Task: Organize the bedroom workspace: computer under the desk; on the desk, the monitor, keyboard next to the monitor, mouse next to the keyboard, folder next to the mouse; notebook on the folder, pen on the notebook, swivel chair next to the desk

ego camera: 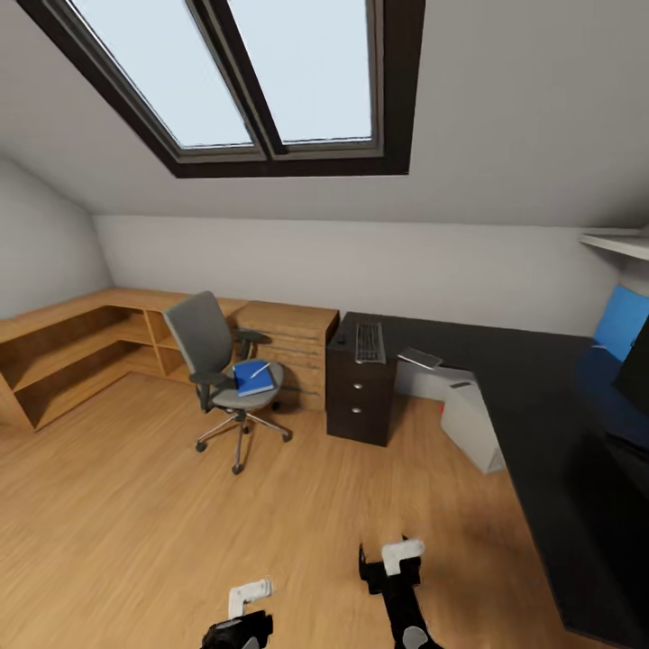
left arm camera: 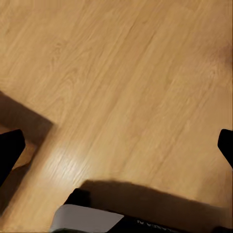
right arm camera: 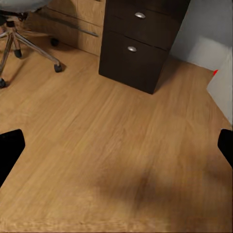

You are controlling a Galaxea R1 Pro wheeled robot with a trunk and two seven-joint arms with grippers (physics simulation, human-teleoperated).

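Both claws (ego camera: 389,566) (ego camera: 248,606) spread wide, empty; folder (ego camera: 253,377) on swivel chair (ego camera: 216,361), well apart ahead.

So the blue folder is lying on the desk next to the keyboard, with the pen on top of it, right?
Not quite. The head view shows the blue folder lying on the swivel chair seat, with the pen on top of it. The keyboard is on the desk.

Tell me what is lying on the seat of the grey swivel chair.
On the grey swivel chair lies a flat bright blue folder, with a thin white pen on top of it. Whether something lies between them or under the folder cannot be seen.
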